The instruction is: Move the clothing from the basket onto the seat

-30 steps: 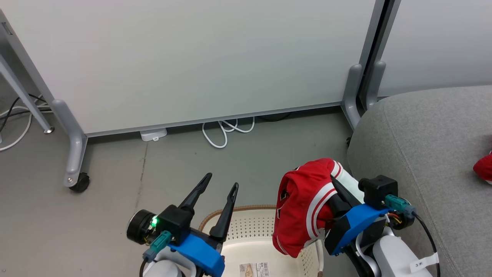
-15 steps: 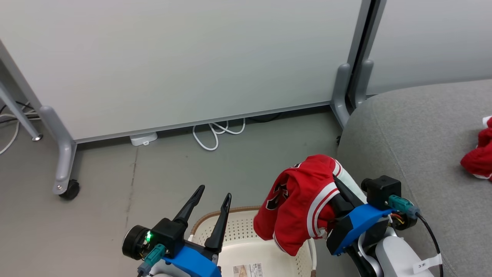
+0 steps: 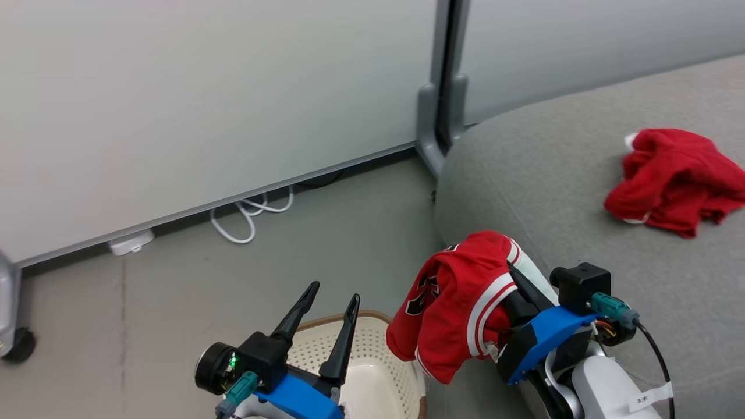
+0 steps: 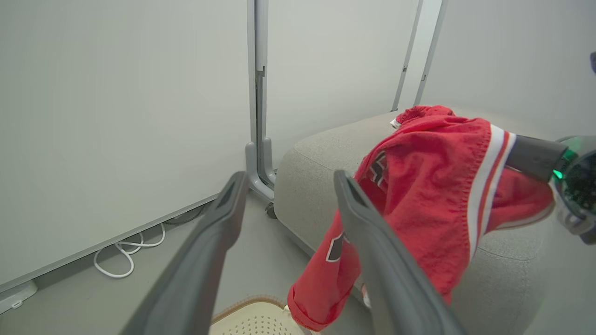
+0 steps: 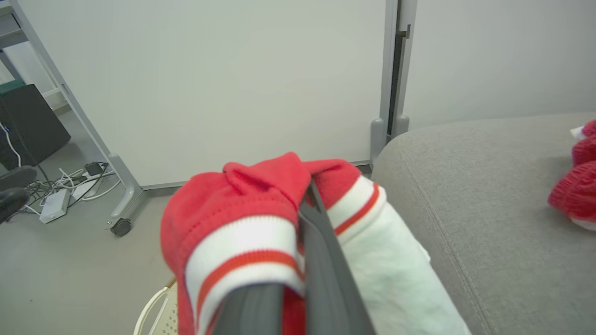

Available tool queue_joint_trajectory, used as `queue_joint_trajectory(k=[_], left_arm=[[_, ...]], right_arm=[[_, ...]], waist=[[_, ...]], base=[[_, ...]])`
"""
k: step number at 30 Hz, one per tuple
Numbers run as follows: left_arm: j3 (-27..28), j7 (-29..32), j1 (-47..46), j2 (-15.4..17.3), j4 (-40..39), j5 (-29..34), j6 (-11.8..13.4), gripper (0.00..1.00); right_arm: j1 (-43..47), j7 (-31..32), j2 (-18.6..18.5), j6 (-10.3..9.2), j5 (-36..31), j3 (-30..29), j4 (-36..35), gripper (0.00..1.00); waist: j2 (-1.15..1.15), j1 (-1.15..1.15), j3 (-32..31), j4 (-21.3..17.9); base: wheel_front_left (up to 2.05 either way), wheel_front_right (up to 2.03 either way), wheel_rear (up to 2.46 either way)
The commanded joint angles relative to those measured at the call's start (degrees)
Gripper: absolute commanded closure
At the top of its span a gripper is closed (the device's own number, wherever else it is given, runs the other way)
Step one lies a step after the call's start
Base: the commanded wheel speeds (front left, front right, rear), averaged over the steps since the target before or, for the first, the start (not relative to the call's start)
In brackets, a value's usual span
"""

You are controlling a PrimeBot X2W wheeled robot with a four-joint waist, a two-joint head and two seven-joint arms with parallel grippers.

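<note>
We find the left tool (image 3: 336, 291) at the lower left of the head view. Its forearm is raised above the basket (image 3: 381, 349) and its two dark fingers point up and away. The fingers are spread apart with nothing between them, as the left wrist view confirms (image 4: 289, 176).

The basket stands on the floor (image 3: 174, 302). Its near part is cut off by the bottom edge, so we cannot read its contents.

To the right, the right tool (image 3: 512, 279) is clenched on a red garment (image 3: 460, 314) with white stripe trim. The cloth drapes over the fingers and hangs off their left side, clear of the basket and just beside the corner of the seat (image 3: 582, 186). Most of one finger is hidden; in the right wrist view we see only its base, with the other dark finger showing between the folds. The black-and-white print is creased and not legible.

Farthest right, a second garment (image 3: 675, 177) lies crumpled on the seat, well apart from the right tool. The right wrist view cuts it off at the edge (image 5: 575, 186).
</note>
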Motion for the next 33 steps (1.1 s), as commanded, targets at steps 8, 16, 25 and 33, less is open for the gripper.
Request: queue_joint_trajectory(k=[8,16,25,33], left_arm=[[-0.3,-0.3,-1.1,-0.2,-0.7,-0.6,-0.1,0.0],[-0.3,-0.3,-1.2,-0.3,-0.9,-0.6,-0.1,0.0],[-2.3,-0.3,-3.4,0.1,-0.1,-1.1,-0.1,0.0],[-3.3,-0.3,-4.6,0.6,0.6,-1.8,-0.1,0.0]], right_arm=[[-0.3,0.1,-0.3,0.01,0.0,-0.5,-0.6,1.0],[-0.2,0.1,-0.3,0.02,0.3,-0.8,-0.8,1.0],[1.0,-0.9,-0.2,0.02,-0.1,-3.0,-1.6,1.0],[1.7,-0.8,-0.1,0.02,-0.3,-4.0,-2.5,1.0]], waist=[[0.0,0.0,1.2,-10.1],[0.0,0.0,1.6,-16.3],[0.0,0.0,3.0,-18.7],[0.0,0.0,3.5,-18.8]], base=[[0.0,0.0,0.0],[0.0,0.0,0.0],[0.0,0.0,0.0],[0.0,0.0,0.0]])
